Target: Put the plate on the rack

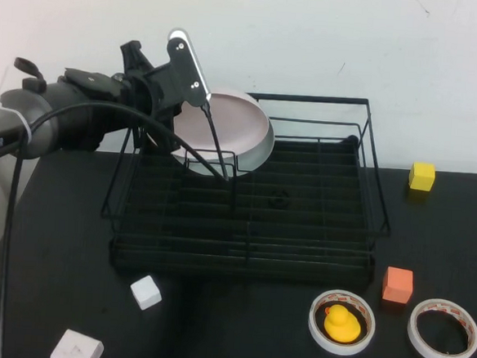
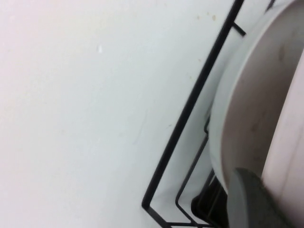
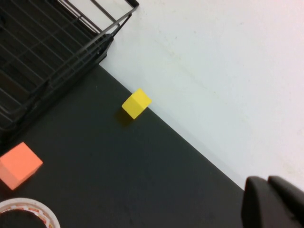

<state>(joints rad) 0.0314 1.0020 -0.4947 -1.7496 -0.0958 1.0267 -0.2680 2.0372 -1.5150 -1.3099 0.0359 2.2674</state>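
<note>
The pale pink plate [image 1: 234, 131] stands tilted on its edge over the back left corner of the black wire rack [image 1: 241, 265]. My left gripper [image 1: 175, 125] is at the plate's left rim and is shut on it. In the left wrist view one dark finger [image 2: 251, 202] lies against the plate [image 2: 251, 104], with the rack's rail [image 2: 190, 104] behind it. My right gripper [image 3: 268, 192] shows only in the right wrist view, shut and empty, above the table to the right of the rack [image 3: 57, 57].
A yellow cube [image 1: 422, 176] lies right of the rack by the wall. An orange cube [image 1: 397, 285], a tape roll with a yellow duck [image 1: 341, 321] and another tape roll [image 1: 444, 331] lie at the front right. Two white blocks [image 1: 146, 292] [image 1: 77, 350] lie at the front left.
</note>
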